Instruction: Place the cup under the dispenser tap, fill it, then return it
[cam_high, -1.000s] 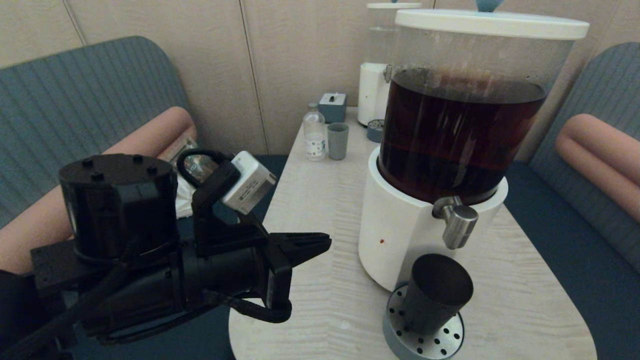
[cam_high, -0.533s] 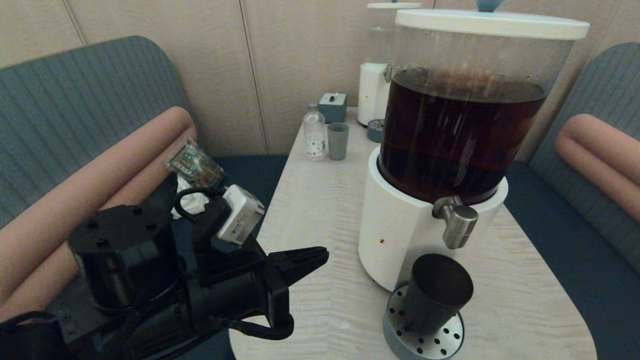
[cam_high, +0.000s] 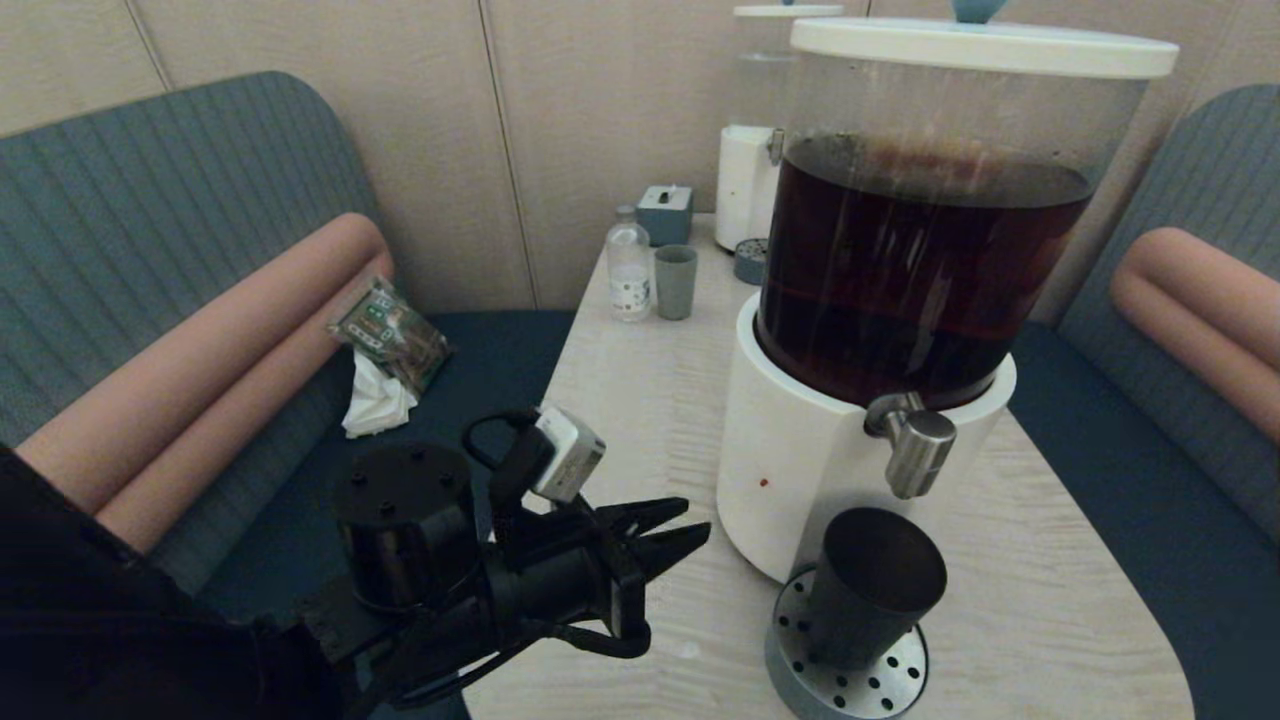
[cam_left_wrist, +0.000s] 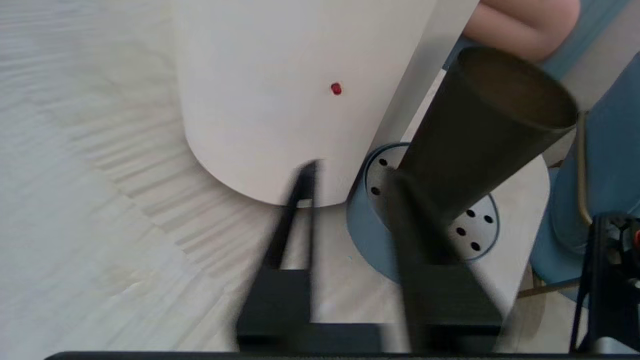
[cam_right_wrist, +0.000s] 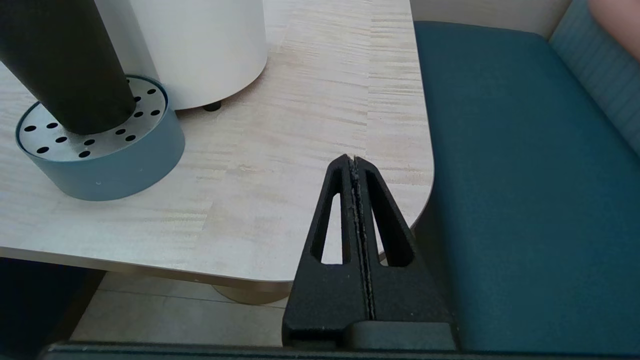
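While cup (cam_high: 872, 585) sits on drip tray (cam_high: 845, 680), left tool (cam_high: 680, 532) released, level, pointing cupward.

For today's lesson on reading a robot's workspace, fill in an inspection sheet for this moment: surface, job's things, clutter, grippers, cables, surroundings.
Surface: pale wood-grain table, rounded corners.
Job's things: the cup stands upright on the perforated drip tray, below the dispenser tap; dispenser holds dark brown liquid.
Clutter: at the far end, a small clear bottle, a grey-green cup, a small grey box and a second dispenser.
Grippers: left gripper open, over the table left of the cup, apart from it; right gripper shut, off the table's near right corner.
Cables: a black loop under the left gripper.
Surroundings: cushioned benches on both sides; a packet and white tissue on the left bench.
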